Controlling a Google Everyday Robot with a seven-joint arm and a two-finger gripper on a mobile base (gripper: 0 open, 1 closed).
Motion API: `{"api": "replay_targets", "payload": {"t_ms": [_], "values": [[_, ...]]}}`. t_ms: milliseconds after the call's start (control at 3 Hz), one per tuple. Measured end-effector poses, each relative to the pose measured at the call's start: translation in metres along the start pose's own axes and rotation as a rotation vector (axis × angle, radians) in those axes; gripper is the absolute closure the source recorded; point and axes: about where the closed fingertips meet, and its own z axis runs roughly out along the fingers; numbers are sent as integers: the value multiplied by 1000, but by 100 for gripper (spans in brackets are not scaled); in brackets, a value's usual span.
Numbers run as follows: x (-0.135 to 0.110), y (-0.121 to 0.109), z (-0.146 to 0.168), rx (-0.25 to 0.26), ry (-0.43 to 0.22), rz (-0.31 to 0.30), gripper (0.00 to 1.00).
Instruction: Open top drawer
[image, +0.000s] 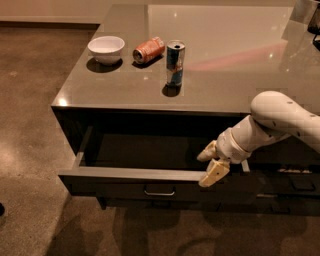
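Note:
The top drawer (130, 174) is a wide dark grey drawer under the countertop, pulled well out, its dark interior showing. A small metal bar handle (160, 191) sits at the middle of its front panel. My gripper (211, 164) is at the right end of the drawer's front rim, its cream fingers (215, 172) spread, one inside the drawer and one over the rim. The white arm (280, 117) reaches in from the right.
On the countertop (225, 65) stand a white bowl (106, 48), an orange can lying on its side (148, 49) and an upright blue can (175, 56). More drawers (295, 182) lie to the right under the arm. Brown floor (30, 125) lies to the left.

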Motion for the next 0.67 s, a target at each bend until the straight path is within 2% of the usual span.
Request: {"api": "replay_targets", "payload": {"t_ms": [333,667], "values": [[-1,0,3,-5,2,-1,8],[-1,0,4,-7,2,-2,0]]}}
